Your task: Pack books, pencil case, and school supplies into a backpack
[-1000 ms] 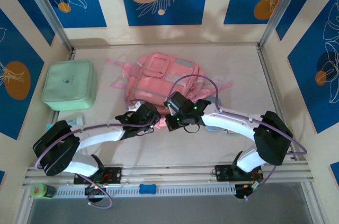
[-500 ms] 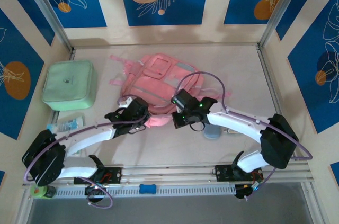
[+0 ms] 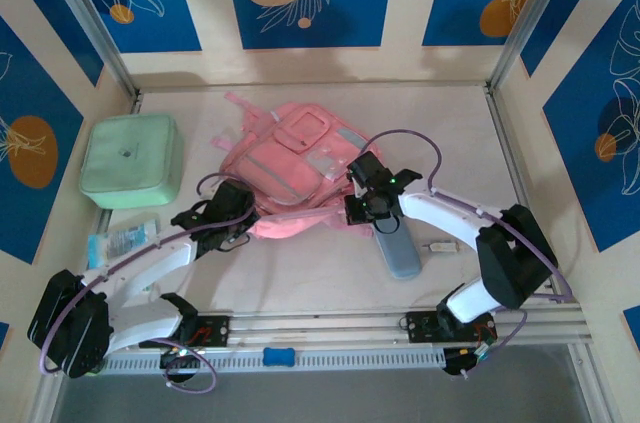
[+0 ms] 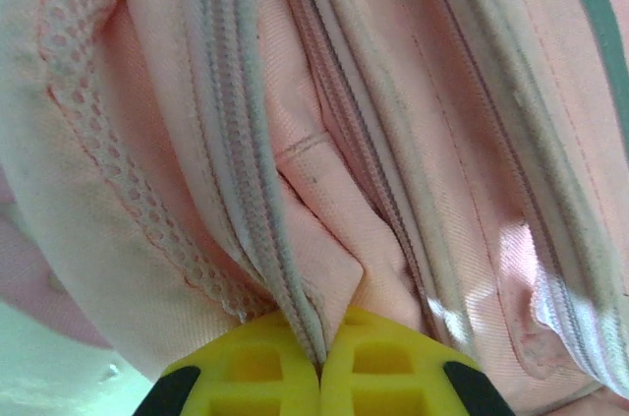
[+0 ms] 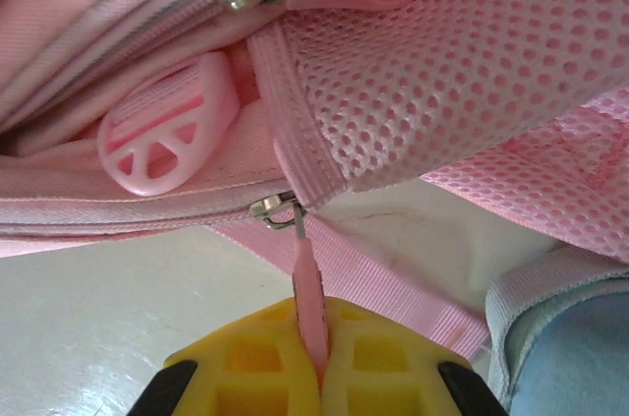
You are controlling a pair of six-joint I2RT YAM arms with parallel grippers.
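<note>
Backpack (image 3: 295, 168) lies near the table's (image 3: 320, 283) far edge; left gripper (image 4: 319, 357) pinches its zipper seam (image 4: 293, 303), right gripper (image 5: 313, 342) clamps a pink zipper pull (image 5: 307, 288) (pencil case (image 3: 397, 248) just beside).

The pale tabletop (image 3: 320, 278) carried a pink backpack (image 3: 295, 168) lying flat near its middle, straps spread towards the far side. A mint-green box (image 3: 132, 160) sat well apart at the left edge, with a small blue-and-white packet (image 3: 128, 237) just nearer than it. A grey-blue pencil case (image 3: 400, 251) lay just beside the backpack's near right corner, and a small white thing (image 3: 440, 246) lay near that.
</note>
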